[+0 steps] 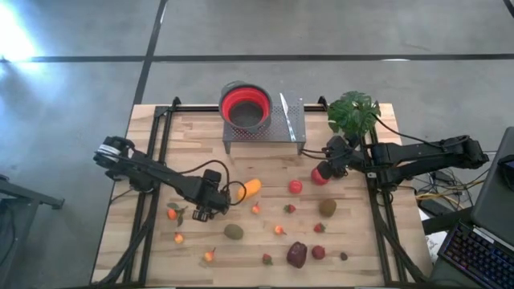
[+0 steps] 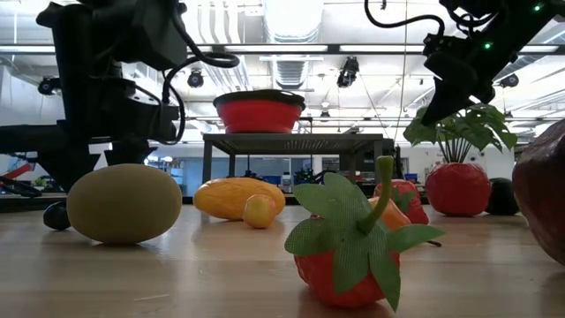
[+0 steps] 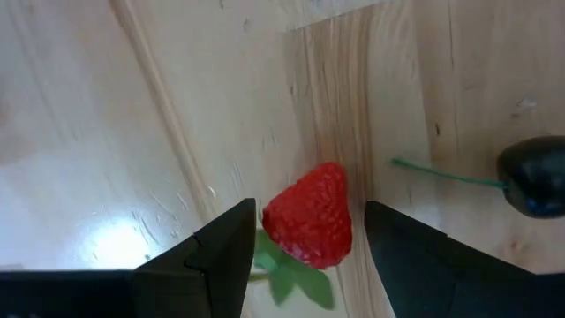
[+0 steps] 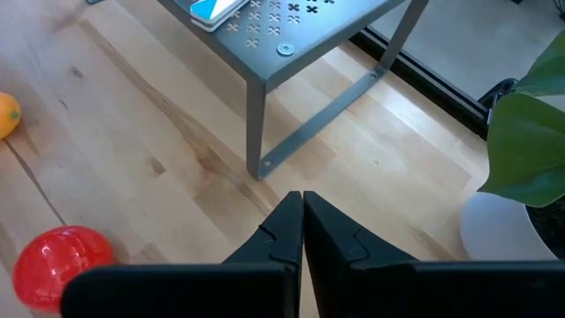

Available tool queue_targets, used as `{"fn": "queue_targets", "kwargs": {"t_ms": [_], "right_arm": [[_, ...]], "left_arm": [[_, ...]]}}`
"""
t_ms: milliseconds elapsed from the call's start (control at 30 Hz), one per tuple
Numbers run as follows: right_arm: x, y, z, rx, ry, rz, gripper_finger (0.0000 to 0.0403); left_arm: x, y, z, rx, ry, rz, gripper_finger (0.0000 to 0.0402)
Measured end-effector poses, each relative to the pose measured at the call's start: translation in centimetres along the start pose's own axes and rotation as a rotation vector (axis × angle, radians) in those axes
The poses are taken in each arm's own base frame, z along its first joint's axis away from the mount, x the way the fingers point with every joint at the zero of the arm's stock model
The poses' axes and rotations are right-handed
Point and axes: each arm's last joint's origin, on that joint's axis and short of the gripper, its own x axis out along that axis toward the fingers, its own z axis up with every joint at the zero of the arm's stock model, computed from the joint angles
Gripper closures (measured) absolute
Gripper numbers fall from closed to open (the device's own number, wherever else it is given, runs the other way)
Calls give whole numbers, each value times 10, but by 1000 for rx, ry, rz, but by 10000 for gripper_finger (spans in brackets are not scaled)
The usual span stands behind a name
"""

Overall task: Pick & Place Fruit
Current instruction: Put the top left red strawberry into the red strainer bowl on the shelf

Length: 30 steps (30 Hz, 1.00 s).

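High view: we see the fruit scattered over the near half of the counter; the bowl on the rack at the far edge looks empty. Left pincer hangs low at left; right pincer waits by the plant, beside a red apple.

Low view: kiwi, orange fruit and a berry all lie on the wood.

Left wrist view: its pincer stands half open astride a strawberry, fingers not touching it.

Right wrist view: its pincer is closed, empty.

We judge the task barely begun: no fruit placed, nearly all left.
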Motion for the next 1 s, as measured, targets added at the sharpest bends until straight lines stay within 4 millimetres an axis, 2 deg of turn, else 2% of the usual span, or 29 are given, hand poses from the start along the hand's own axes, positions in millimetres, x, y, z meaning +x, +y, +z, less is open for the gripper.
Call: {"fn": "queue_targets", "kwargs": {"t_ms": [133, 433, 733, 1000], "right_arm": [[0, 0, 0, 0, -1, 0, 394], [0, 0, 0, 2, -3, 2, 394], [0, 0, 1, 3, -5, 3, 394], [0, 0, 1, 4, -4, 3, 394]], "left_arm": [[3, -1, 0, 3, 10, 1, 195], [4, -1, 1, 4, 15, -5, 255], [4, -1, 1, 2, 13, -4, 231], [-13, 4, 9, -27, -14, 57, 256]]}}
